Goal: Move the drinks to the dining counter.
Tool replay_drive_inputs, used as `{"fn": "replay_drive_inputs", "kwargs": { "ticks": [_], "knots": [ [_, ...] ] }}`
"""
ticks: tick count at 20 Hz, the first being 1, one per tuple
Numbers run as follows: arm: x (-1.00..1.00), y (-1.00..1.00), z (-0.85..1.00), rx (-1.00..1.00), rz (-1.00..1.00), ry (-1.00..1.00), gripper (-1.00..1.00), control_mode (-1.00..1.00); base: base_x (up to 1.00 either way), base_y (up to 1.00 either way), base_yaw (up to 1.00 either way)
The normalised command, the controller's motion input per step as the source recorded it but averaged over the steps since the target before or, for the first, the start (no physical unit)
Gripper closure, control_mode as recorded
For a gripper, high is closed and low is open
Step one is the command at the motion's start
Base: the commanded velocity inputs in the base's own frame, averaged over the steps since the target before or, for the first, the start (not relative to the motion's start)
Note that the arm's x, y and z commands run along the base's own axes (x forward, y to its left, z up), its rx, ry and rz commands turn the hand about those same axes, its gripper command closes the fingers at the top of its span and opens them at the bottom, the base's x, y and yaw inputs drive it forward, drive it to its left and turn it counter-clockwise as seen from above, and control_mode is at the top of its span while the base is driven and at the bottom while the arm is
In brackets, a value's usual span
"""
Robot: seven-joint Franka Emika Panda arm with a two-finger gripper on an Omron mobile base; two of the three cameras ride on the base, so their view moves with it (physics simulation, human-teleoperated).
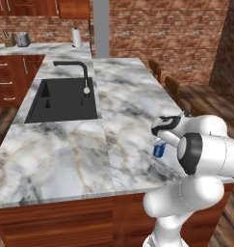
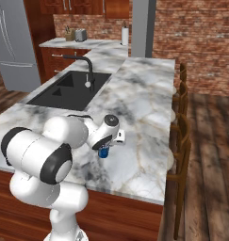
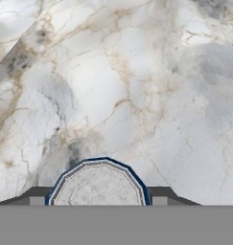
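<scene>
End effector (image 3: 96, 201) pointing down over the marble counter (image 1: 65, 154), fingers on either side of the blue-and-white can (image 3: 97, 184), closed on it. Can upright near the counter's front right part, well clear of the black sink (image 1: 63, 99) and black faucet (image 1: 80, 72); whether its base touches the marble, impossible to tell. In the left base view, can (image 1: 159, 149) showing blue just below the white wrist. In the right base view, can (image 2: 104, 152) under the end effector (image 2: 104, 149), wooden chairs (image 2: 182, 141) along the counter's right side.
</scene>
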Motion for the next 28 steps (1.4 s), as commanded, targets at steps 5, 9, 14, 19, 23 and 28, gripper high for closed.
{"fn": "replay_drive_inputs", "kwargs": {
  "ticks": [5, 9, 14, 19, 23, 28],
  "knots": [
    [-0.09, 0.19, -0.36, 0.0, 0.0, -0.03, 1.0, -1.0, 0.0, 0.0, 0.0],
    [-0.06, 0.21, -0.42, 0.0, 0.0, -0.14, 1.0, -1.0, 0.0, 0.0, 0.0],
    [-0.25, 0.11, -0.44, 0.0, 0.0, -0.25, 1.0, -1.0, 0.0, 0.0, 0.0],
    [-0.33, 0.09, -0.38, 0.0, 0.0, -0.22, 1.0, -1.0, 0.0, 0.0, 0.0],
    [-0.19, 0.12, -0.29, 0.0, 0.0, -0.14, -1.0, -1.0, 0.0, 0.0, 0.0],
    [-0.04, 0.15, -0.21, 0.0, 0.0, -0.05, -1.0, -1.0, 0.0, 0.0, 0.0]
  ]
}}
